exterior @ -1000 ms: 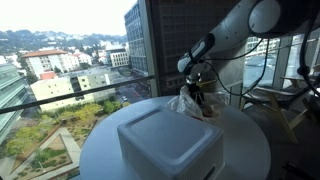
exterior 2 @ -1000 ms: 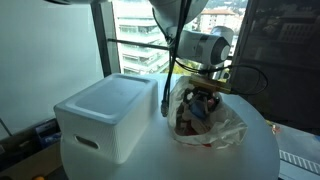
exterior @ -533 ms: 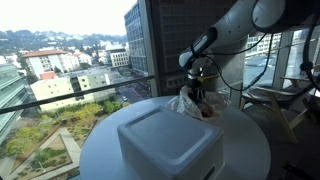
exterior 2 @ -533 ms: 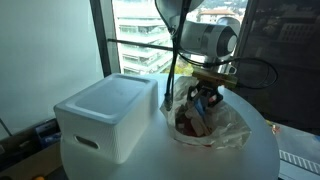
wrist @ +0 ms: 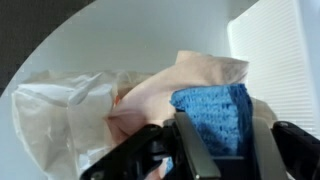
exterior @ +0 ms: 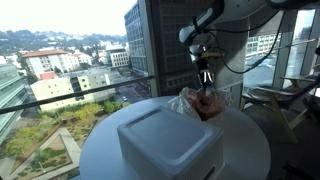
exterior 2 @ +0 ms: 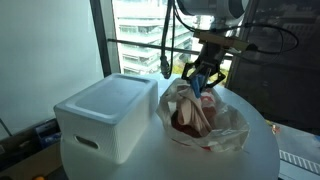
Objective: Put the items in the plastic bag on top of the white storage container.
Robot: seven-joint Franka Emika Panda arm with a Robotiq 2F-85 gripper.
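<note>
**Wrist view: blue item (wrist: 212, 115) pinched, pinkish sheet (wrist: 165, 95) hanging below it**

The clear plastic bag (wrist: 60, 115) lies crumpled to one side of the sheet. In both exterior views the gripper (exterior 2: 203, 80) hangs over the bag, its jaws pressed onto the blue item. The bag, with reddish contents (exterior 2: 187, 122), sits on the round white table (exterior 2: 140, 165), just beside the white storage container (exterior 2: 100, 115)
</note>
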